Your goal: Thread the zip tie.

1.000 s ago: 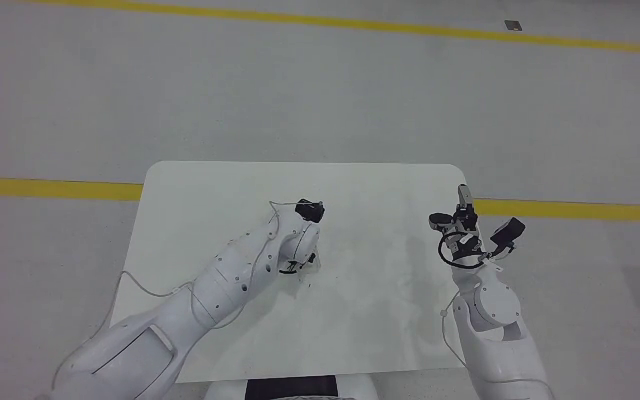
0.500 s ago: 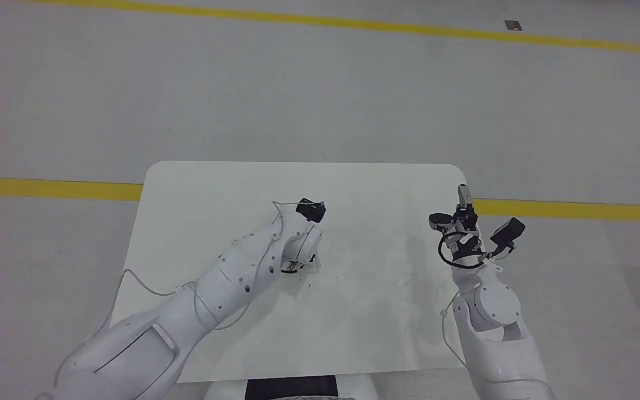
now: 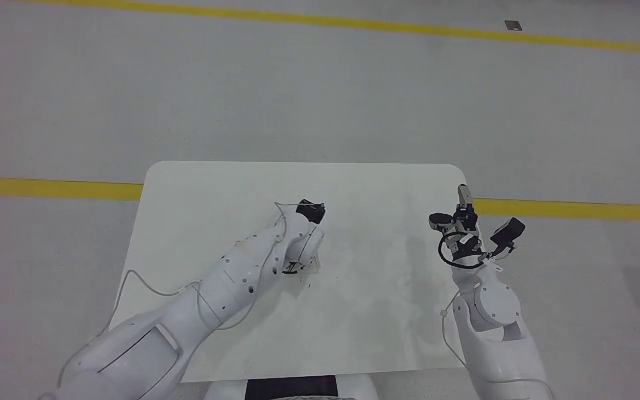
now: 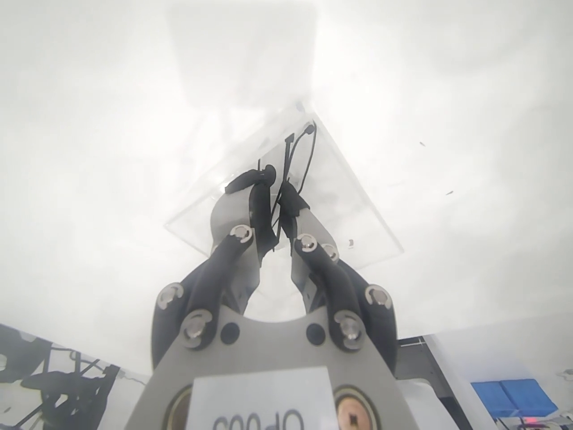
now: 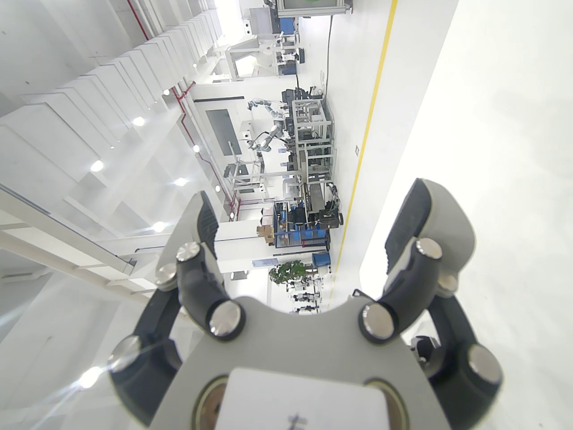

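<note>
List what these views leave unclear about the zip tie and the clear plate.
1. Left wrist view: whether the tail of the zip tie passes through its head. The black strands overlap and run in between the jaws of the left gripper.
2. Left wrist view: the near edge of the clear plate, which that gripper covers.
3. Top view: the zip tie's shape, which is too small to trace and lies under the left arm.

I read the zip tie (image 4: pixel 287 158) as thin black plastic with a slight sheen. The clear tray (image 4: pixel 358 212) looks like transparent, glossy plastic, bright along its edges. My left hand (image 4: pixel 274 186) has matt grey metal fingers, black rubbery pads and polished steel pins; the right hand (image 5: pixel 309 201) looks the same. The counter (image 3: pixel 380 200) is white, smooth and matt.
</note>
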{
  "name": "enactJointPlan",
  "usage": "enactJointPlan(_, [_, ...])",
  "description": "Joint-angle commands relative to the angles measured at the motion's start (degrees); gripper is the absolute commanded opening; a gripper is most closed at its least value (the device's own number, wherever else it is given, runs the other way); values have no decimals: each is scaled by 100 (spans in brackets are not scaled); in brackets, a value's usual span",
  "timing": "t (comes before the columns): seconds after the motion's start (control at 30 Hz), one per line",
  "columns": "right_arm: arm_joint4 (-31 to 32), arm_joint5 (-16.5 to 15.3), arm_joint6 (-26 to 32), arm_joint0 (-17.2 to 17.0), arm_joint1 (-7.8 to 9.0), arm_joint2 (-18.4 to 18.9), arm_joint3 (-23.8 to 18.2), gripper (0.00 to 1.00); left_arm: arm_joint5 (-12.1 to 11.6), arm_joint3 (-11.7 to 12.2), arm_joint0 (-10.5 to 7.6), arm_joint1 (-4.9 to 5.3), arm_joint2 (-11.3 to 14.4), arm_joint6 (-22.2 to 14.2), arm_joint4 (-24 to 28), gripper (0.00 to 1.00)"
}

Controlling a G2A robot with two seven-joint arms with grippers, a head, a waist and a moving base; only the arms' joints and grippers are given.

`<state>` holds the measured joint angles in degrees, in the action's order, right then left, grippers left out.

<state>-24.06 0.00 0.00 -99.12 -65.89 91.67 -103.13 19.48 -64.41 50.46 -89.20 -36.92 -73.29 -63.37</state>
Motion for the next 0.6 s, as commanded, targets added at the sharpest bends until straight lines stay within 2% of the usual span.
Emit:
enactJointPlan(0.0, [0,0,0,0,0,0,0,100,0,11,-1,-9,5,1,5,10])
enactJointPlan(0.13, [0,0,0,0,0,0,0,100,0,46,-3,-21,9,5,10,10])
enactJointPlan(0.33, [0,0,0,0,0,0,0,100,0,82,-15,-33,5,5,21,0])
enactJointPlan(0.57, [0,0,0,0,0,0,0,100,0,57,-12,-31,-9,-4,19,0])
